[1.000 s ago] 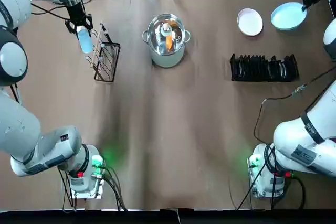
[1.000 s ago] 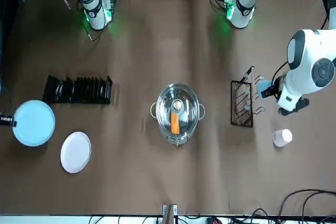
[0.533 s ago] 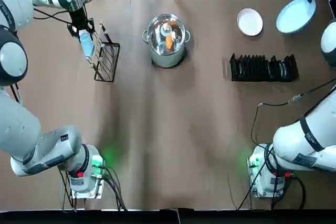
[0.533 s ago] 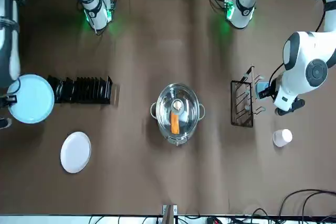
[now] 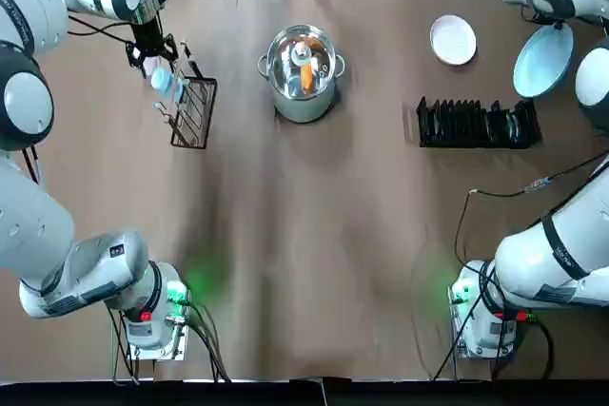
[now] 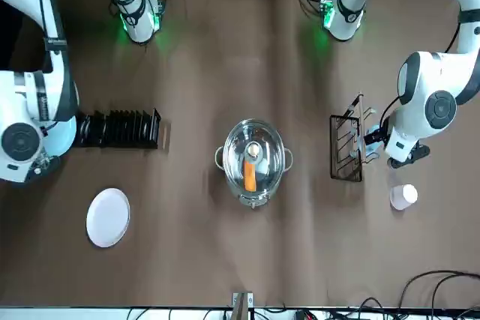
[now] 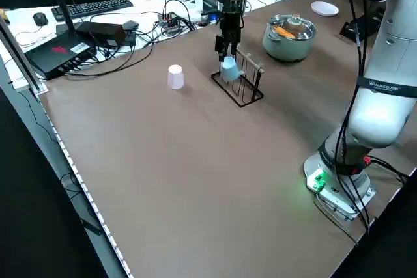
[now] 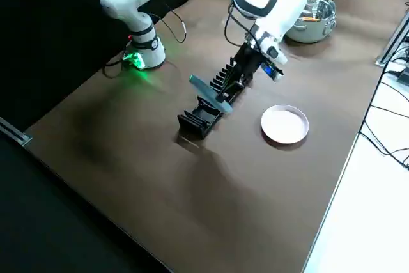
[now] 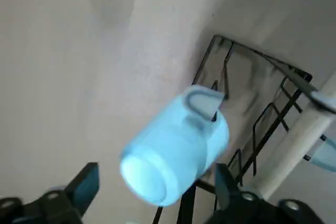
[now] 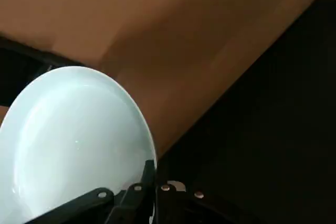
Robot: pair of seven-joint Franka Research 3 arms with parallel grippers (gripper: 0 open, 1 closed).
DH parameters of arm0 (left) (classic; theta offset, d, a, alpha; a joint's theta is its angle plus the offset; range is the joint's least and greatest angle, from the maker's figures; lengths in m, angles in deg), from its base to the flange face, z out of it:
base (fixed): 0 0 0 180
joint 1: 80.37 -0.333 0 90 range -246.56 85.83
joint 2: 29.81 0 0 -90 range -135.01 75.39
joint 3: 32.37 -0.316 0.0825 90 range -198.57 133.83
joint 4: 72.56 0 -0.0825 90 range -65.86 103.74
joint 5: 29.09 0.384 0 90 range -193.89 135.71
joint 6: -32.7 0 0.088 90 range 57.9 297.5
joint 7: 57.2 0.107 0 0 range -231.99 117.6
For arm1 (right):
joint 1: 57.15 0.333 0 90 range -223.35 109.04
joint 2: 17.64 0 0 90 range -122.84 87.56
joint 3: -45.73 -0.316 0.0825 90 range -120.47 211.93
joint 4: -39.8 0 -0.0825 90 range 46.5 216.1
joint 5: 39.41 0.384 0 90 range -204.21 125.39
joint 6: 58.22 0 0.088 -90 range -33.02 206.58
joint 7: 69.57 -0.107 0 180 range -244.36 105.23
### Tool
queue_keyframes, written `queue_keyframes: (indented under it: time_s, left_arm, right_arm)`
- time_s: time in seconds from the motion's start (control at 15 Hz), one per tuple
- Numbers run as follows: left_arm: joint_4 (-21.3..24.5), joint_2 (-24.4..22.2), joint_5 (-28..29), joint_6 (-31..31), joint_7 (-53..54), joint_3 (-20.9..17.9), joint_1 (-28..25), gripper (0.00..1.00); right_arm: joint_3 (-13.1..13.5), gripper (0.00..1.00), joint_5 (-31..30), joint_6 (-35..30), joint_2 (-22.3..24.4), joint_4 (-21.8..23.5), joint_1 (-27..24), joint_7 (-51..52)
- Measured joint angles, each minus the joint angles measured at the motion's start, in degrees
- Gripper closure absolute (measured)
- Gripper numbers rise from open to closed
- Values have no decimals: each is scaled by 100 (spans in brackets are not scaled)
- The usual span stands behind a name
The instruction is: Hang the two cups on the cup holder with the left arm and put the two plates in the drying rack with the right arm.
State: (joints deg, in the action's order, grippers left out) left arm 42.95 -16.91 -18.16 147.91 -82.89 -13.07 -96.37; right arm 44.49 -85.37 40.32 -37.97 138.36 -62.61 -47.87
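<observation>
1. Overhead, the left gripper [image 5: 155, 56] is at the table's far left corner, right at the cup holder [image 5: 190, 102], with the light blue cup [image 5: 164, 81] just below it. The right gripper [image 5: 550, 18] pinches the light blue plate [image 5: 542, 59] above the drying rack [image 5: 478, 124] near the right edge.
2. From the front, the white cup [image 6: 403, 196] stands beside the holder; the white plate [image 6: 107, 217] lies flat below the drying rack.
3. At the left wrist, the blue cup's handle hooks the holder, and the fingers [image 9: 84, 184] are spread apart from it.
4. At the right wrist, the fingers are pressed on the plate's rim.
</observation>
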Motion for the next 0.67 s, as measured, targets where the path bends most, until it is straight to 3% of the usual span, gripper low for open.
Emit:
queue_keyframes:
  time_s: [0.27, 0.47, 0.6, 0.67]
  left_arm:
    - [-508, -5, 29, 17, 26, -18, -74, 0]
    - [-942, 21, 43, 8, 619, -56, -400, 0]
    - [-1136, 214, 104, 83, 1180, -79, -739, 0]
    - [-1307, 609, 314, 415, 1548, -89, -986, 0]
  right_arm:
    - [59, 97, -322, 824, 262, 948, -8, -195]
    - [51, 97, -382, 1064, 463, 1494, 19, -317]
    - [37, 97, -571, 1085, 517, 1759, 95, -651]
    - [29, 97, -765, 1104, 517, 1948, 139, -990]
